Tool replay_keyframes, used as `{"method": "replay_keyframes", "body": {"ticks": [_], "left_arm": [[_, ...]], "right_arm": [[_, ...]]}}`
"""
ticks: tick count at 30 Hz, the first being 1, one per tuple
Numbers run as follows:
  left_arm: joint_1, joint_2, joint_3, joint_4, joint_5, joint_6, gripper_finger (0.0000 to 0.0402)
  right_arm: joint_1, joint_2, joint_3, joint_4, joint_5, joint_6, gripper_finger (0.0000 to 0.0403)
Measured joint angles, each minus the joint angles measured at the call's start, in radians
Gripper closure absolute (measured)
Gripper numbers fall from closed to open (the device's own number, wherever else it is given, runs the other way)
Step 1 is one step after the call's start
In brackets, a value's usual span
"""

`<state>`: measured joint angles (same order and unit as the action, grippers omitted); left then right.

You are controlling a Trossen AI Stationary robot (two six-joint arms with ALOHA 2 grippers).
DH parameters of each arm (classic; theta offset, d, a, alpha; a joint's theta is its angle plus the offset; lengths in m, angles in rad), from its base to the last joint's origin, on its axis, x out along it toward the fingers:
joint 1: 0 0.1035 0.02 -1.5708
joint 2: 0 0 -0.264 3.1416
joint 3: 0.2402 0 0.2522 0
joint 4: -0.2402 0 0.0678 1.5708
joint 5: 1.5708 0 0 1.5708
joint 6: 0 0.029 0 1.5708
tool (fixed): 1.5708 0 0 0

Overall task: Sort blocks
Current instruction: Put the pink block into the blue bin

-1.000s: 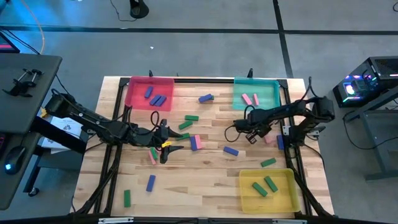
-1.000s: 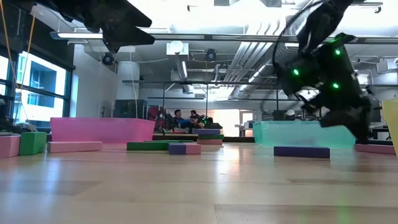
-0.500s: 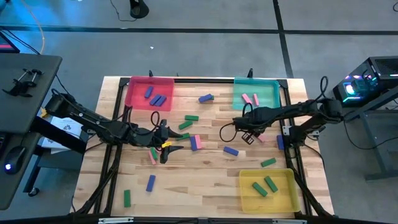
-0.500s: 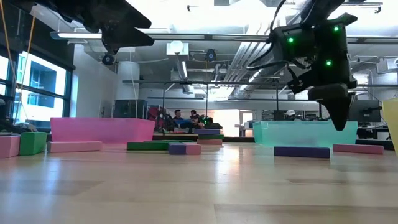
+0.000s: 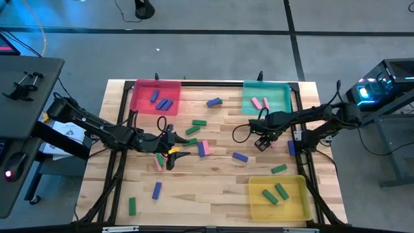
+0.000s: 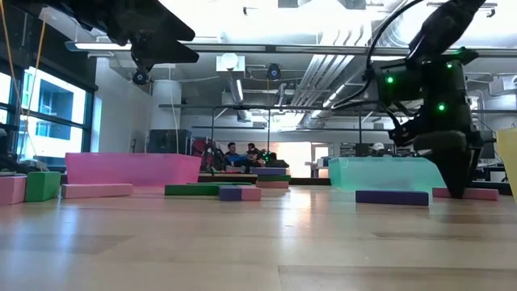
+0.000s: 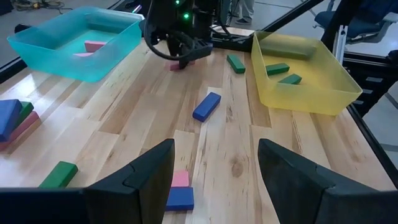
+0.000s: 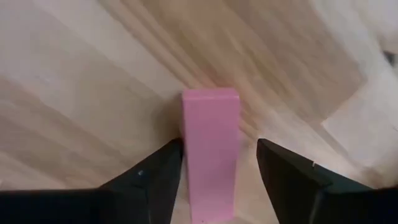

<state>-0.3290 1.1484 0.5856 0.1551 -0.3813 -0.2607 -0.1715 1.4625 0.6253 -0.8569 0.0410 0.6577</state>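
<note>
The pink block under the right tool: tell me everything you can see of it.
The pink block is a plain, matte, flat rectangular bar lying flat on the bare wooden table, just in front of the teal tray. The right tool hangs over it, fingers open on either side of it; contact cannot be judged.

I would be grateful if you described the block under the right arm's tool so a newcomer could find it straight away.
Start at the teal square plastic tray at the wooden table's far right corner. Just in front of it the right tool hangs open over a small flat pink rectangular block, lying between its fingers. Unlike the pink blocks in the tray, it lies on bare wood.
</note>
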Motion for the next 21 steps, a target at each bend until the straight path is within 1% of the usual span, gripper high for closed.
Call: {"method": "replay_keyframes", "body": {"ticks": [3, 6, 9, 10, 16, 18, 21], "left_arm": [[0.0, 0.0, 0.0, 0.0, 0.0, 0.0, 0.0181], [0.0, 0.0, 0.0, 0.001, 0.0, -0.001, 0.0181], [0.0, 0.0, 0.0, 0.002, 0.0, -0.001, 0.0181], [0.0, 0.0, 0.0, 0.002, 0.0, 0.0, 0.0181], [0.0, 0.0, 0.0, 0.002, 0.0, 0.0, 0.0181], [0.0, 0.0, 0.0, 0.002, 0.0, 0.0, 0.0181], [0.0, 0.0, 0.0, 0.002, 0.0, 0.0, 0.0181]], "right_arm": [[0.001, 0.0, -0.005, 0.028, -0.024, -0.013, 0.0223], [0.002, 0.004, 0.009, 0.037, -0.029, -0.016, 0.027], [0.005, 0.004, 0.024, 0.028, 0.029, -0.038, 0.0323], [0.005, 0.004, 0.029, 0.029, 0.047, -0.041, 0.0332], [0.012, 0.012, 0.073, 0.07, 0.171, -0.062, 0.0332], [0.017, 0.014, 0.125, 0.104, 0.246, -0.075, 0.0332], [0.023, 0.008, 0.217, 0.085, 0.34, -0.118, 0.0332]]}}
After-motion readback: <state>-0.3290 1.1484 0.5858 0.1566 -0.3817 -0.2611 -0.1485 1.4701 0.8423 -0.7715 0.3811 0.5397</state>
